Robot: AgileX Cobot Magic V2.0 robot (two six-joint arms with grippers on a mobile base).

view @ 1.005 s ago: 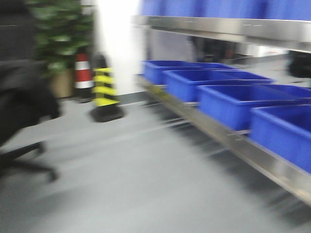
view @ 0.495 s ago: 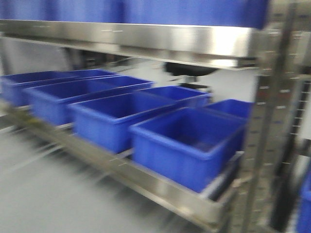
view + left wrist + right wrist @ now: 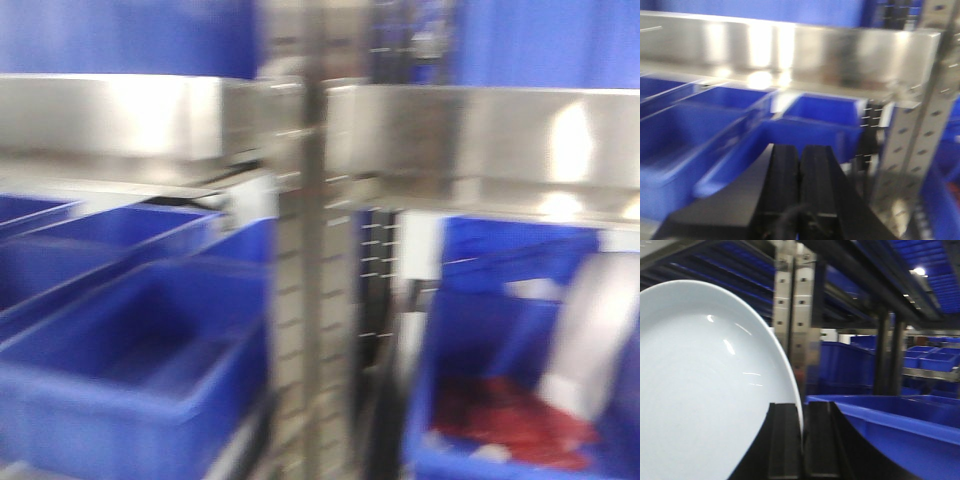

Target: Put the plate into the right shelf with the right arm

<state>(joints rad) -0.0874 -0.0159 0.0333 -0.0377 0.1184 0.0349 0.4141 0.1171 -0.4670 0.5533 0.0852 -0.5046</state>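
Fingers of the right gripper (image 3: 801, 410), lower centre, clamp the plate (image 3: 705, 390) edge-on for the right shelf (image 3: 792, 315); left gripper (image 3: 800, 152) closed, empty.

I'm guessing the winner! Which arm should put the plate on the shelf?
Right. The right end effector is shut on the plate, with a blue bin just ahead. The left end effector is shut and empty.

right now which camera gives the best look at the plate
The right wrist view: the plate fills its left half, white, its rim pinched in the right claw. The left wrist view shows none of it. The front view is blurred; a pale shape at its right edge may be the plate, but I cannot tell.
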